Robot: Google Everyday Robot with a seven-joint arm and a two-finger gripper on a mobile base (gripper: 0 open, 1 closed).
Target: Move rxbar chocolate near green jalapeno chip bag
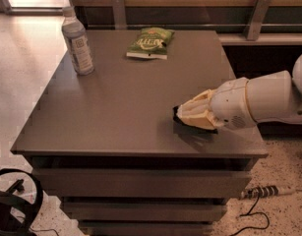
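The rxbar chocolate [182,122] shows as a black flat piece at the tip of my gripper [186,116], near the table's front right. The gripper is shut on it and holds it just above the tabletop, with a shadow underneath. Most of the bar is hidden by the cream fingers [197,111]. The green jalapeno chip bag [150,42] lies flat at the back middle of the table, well away from the gripper.
A clear plastic bottle [77,43] with a label stands at the table's back left. The brown tabletop [121,102] sits on a drawer unit. A wooden wall rail runs behind. Cables [258,200] and a black object lie on the floor.
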